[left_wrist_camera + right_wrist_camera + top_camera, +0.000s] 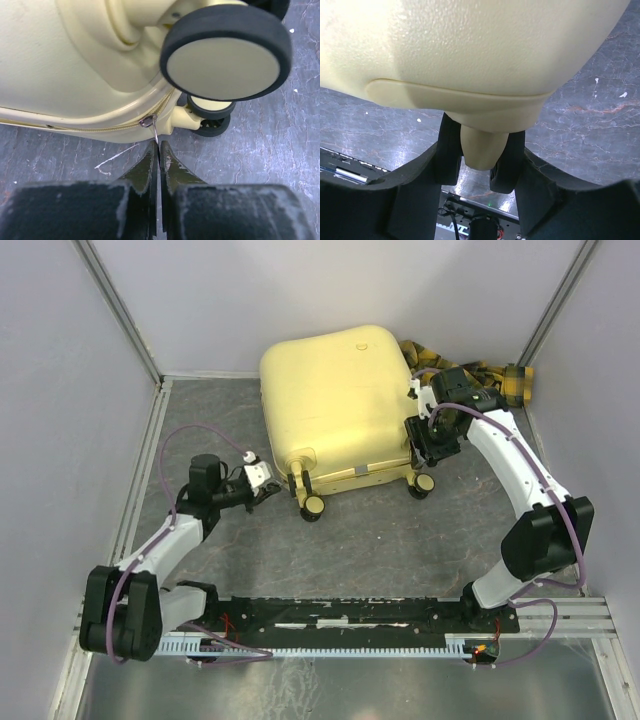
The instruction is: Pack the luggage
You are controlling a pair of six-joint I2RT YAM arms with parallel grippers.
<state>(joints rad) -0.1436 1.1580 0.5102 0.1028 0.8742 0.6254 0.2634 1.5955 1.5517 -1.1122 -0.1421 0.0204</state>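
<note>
The luggage (335, 395) is a pale-yellow hard-shell suitcase lying closed at the back middle of the table, wheels towards me. My left gripper (268, 480) is at its near left corner, beside the wheels (312, 506). In the left wrist view the gripper (159, 145) is shut on the thin metal zipper pull (156, 134) that hangs from the slider (148, 120), under a big wheel (227, 50). My right gripper (420, 445) is at the near right corner. Its fingers (427, 170) clamp a twin caster (482, 145) from both sides.
A yellow-and-black plaid cloth (512, 382) lies bunched behind the right arm at the back right. Pale walls enclose the grey table on three sides. A black rail (340, 612) with the arm bases runs along the near edge.
</note>
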